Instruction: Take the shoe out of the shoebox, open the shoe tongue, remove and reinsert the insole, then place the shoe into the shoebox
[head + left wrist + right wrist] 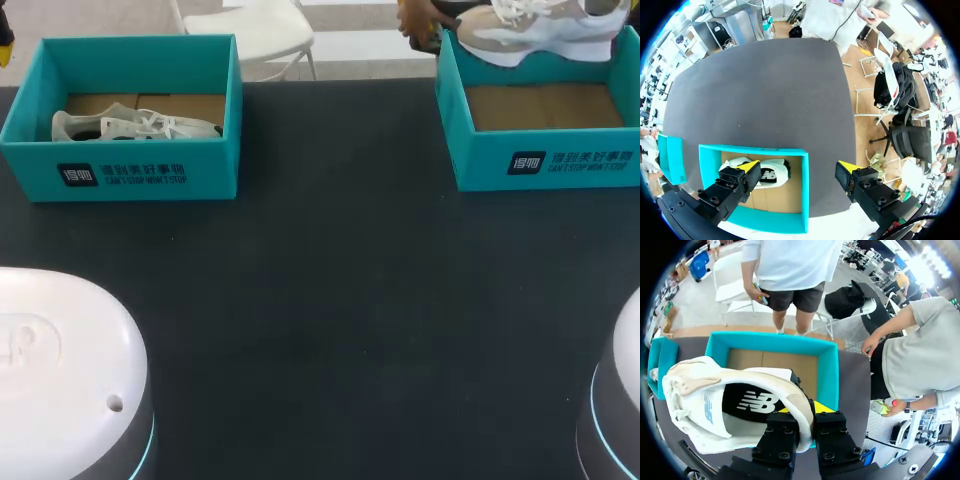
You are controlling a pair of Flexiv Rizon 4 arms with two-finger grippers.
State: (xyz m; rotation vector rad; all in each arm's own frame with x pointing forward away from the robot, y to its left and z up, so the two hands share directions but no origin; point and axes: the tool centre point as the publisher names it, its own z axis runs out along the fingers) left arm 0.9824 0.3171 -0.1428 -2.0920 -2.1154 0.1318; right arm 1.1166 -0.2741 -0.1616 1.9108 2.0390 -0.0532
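Observation:
A white and beige shoe point(540, 35) hangs above the right teal shoebox point(545, 160), whose cardboard floor is bare. My right gripper point(807, 410) is shut on the rim of this shoe's point(700, 405) opening, over that box point(827, 370). A second pale shoe point(130, 125) lies inside the left teal shoebox point(120, 170). Above the left box's point(755, 150) edge my left gripper point(799, 167) hangs open and holds nothing; the shoe point(767, 172) lies under one finger.
The dark table point(330, 300) spreads between the two boxes and towards the front. White arm bases point(60, 370) stand at the front corners. In the left wrist view the other teal box point(670, 157) shows beside the left one.

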